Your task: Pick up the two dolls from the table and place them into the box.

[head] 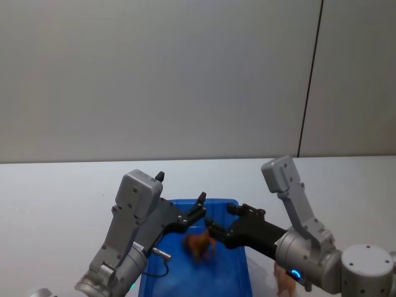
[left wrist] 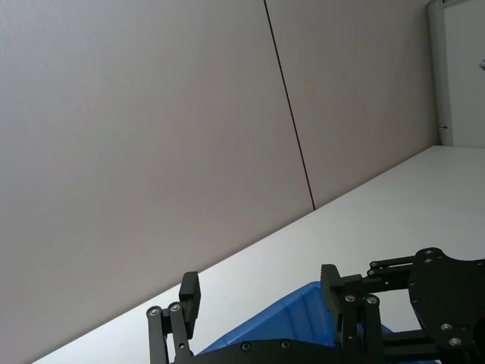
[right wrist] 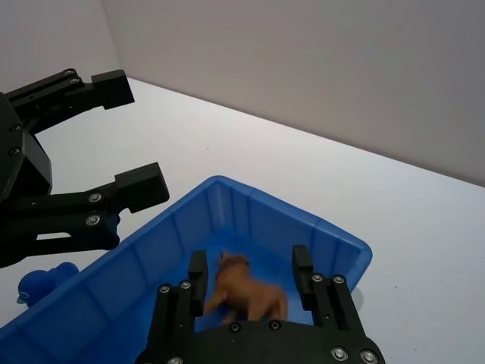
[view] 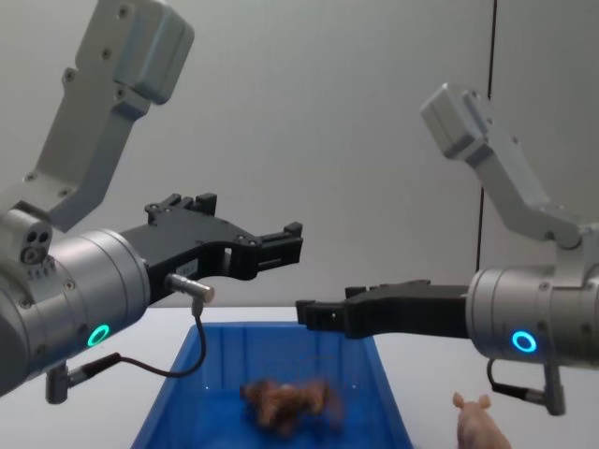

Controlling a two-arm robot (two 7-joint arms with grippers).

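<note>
Contrasting reddish-brown lion (head: pixel 199 243) inside blue box (head: pixel 229 272)

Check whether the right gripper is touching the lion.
Apart. The chest view shows the open right gripper above the box, with bare blue wall visible between it and the lion lower down inside.

— How do the arms look?
— Both are light grey, each with a boxy housing (view: pixel 131 33) far behind the hand; the left arm (view: pixel 75 271) has a round silver wrist with a small teal ring light (view: pixel 98 334); the right arm (view: pixel 538 309) has a blue one.
— And the hands?
— The left gripper (left wrist: pixel 260 292) and the right gripper (right wrist: pixel 250 265) are black, with flat fingers and small silver screws (right wrist: pixel 164 289); a thin black cable (view: pixel 150 367) with a metal plug loops just behind the left hand.
</note>
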